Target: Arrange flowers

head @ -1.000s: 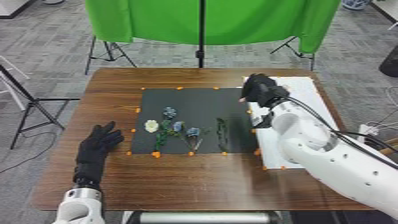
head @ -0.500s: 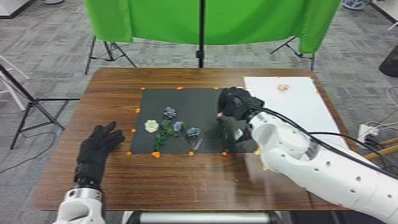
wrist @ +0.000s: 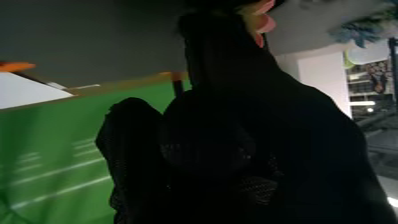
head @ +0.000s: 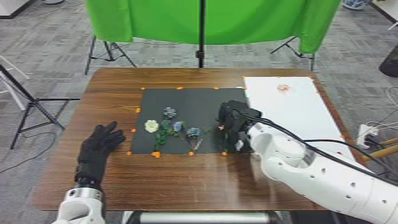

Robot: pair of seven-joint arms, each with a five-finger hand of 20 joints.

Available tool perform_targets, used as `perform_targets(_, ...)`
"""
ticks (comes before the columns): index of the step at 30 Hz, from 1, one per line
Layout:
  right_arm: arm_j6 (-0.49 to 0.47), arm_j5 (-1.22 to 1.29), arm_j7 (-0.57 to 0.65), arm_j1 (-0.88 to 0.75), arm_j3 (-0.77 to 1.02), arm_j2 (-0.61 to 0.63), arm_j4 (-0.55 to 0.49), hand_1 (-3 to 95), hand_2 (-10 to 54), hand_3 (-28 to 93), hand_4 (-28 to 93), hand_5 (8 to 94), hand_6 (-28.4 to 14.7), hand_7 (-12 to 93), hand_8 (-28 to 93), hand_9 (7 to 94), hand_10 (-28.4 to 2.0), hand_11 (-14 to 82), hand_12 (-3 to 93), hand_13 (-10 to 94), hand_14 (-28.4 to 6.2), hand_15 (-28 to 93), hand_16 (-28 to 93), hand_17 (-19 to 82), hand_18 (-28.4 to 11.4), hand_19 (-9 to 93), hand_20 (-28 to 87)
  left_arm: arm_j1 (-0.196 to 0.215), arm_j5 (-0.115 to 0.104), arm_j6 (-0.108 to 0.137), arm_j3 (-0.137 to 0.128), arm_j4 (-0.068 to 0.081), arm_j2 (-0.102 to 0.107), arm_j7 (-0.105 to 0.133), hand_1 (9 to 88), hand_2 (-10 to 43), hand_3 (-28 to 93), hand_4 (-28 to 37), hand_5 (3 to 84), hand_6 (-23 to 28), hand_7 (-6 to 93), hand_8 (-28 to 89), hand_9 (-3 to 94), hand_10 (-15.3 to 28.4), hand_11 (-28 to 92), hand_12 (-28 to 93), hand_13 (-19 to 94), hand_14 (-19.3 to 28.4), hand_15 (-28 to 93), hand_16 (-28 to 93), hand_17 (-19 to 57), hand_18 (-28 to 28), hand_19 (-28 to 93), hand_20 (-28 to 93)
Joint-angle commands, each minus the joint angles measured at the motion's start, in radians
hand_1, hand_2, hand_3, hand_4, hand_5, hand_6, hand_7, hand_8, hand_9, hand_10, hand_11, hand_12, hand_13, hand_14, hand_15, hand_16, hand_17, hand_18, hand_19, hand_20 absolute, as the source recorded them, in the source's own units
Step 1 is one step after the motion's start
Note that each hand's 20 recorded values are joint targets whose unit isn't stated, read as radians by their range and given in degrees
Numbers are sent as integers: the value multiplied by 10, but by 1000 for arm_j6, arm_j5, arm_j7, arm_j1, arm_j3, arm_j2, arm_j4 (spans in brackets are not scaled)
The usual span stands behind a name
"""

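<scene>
One white flower (head: 151, 126) and three blue flowers (head: 193, 132) lie left of the right hand (head: 233, 116), blooms toward the table's (head: 178, 185) far edge, stems toward its near edge; one pink flower (wrist: 260, 22) is at that hand, grip impossible to tell; one pale flower (head: 283, 87) lies near the far right corner; left hand (head: 104, 136) spread.
</scene>
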Motion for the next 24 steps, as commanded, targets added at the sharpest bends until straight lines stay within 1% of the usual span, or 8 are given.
perform_targets(1, 14, 10, 6, -5, 53, 6, 0, 649, -95, 611, -152, 784, 9, 194, 77, 893, -89, 62, 372, 896, -20, 642, 357, 655, -108, 932, 631, 8, 5, -5, 2, 6, -3, -11, 224, 136, 609, -283, 441, 76, 72, -44, 433, 156, 227, 132, 295, 192, 384, 8, -22, 146, 203, 202)
perform_targets(8, 5, 35, 3, 2, 55, -2, 4, 645, -95, 613, -151, 775, 14, 200, 79, 890, -87, 63, 375, 893, -20, 644, 357, 654, -109, 932, 634, 9, 3, -10, 3, 6, -5, -4, 224, 136, 610, -283, 441, 77, 72, -44, 433, 155, 227, 131, 295, 192, 382, 7, -23, 147, 204, 202)
perform_targets(12, -15, 38, 7, 2, 53, 0, -1, 635, -95, 608, -152, 764, 8, 196, 75, 881, -87, 63, 379, 891, -20, 645, 357, 652, -109, 932, 634, 10, 3, -9, 2, 5, -5, -2, 223, 135, 611, -283, 442, 76, 72, -44, 432, 156, 226, 131, 296, 191, 383, 7, -23, 146, 203, 202)
perform_targets(14, -21, 38, 4, 3, 53, 0, 0, 632, -95, 598, -146, 744, 5, 185, 66, 876, -87, 64, 382, 889, -21, 647, 357, 650, -109, 932, 638, 11, 3, -9, 2, 5, -7, -1, 223, 135, 612, -283, 441, 76, 73, -44, 432, 156, 226, 132, 295, 191, 383, 7, -23, 146, 203, 202)
perform_targets(17, -33, 42, 6, 1, 61, 1, 0, 625, -95, 591, -149, 707, 6, 176, 57, 870, -87, 67, 389, 887, -22, 648, 357, 651, -110, 932, 637, 5, 6, -13, 3, 7, -6, -6, 223, 132, 615, -283, 441, 76, 72, -44, 433, 155, 226, 132, 295, 191, 383, 8, -22, 146, 203, 202)
perform_targets(20, -38, 42, 6, 3, 61, 4, 0, 618, -95, 585, -153, 676, 9, 180, 43, 863, -88, 68, 394, 883, -23, 649, 358, 648, -111, 932, 638, 5, 5, -13, 2, 7, -6, -4, 223, 128, 618, -283, 441, 76, 72, -44, 433, 156, 226, 131, 296, 189, 380, 7, -23, 146, 203, 202)
perform_targets(24, -43, 42, 4, 3, 64, 6, -2, 615, -95, 582, -153, 662, 15, 179, 35, 860, -87, 69, 395, 881, -22, 650, 357, 646, -112, 932, 637, 7, 7, -15, 0, 7, -7, -3, 226, 125, 617, -283, 441, 76, 72, -43, 433, 156, 226, 131, 296, 190, 380, 7, -23, 147, 203, 202)
